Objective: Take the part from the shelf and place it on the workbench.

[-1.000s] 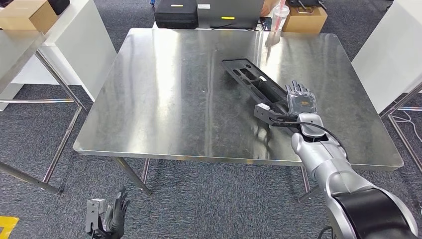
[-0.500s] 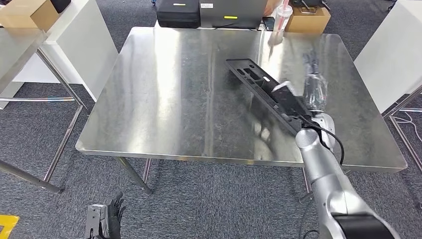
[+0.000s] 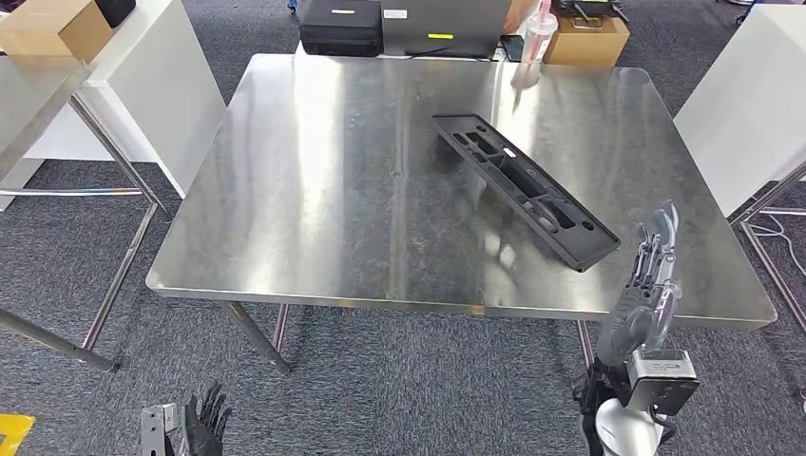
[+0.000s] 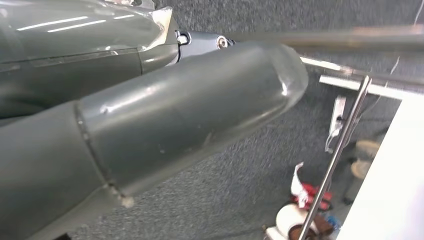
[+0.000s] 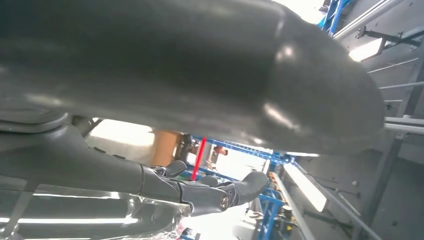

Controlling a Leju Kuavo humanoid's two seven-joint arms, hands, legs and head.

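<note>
Lying flat on the steel workbench [image 3: 314, 180], the long black part [image 3: 524, 186] is running from about 11 o'clock down to 4 o'clock, touched by nothing. I am holding my right hand [image 3: 648, 285] upright near its lower end, fingers spread and empty. My left hand [image 3: 201, 426] is hanging low over the carpet, fingers apart, gripping nothing.

The part [image 3: 523, 189] lies diagonally on the workbench [image 3: 314, 190], toward its right side.
</note>
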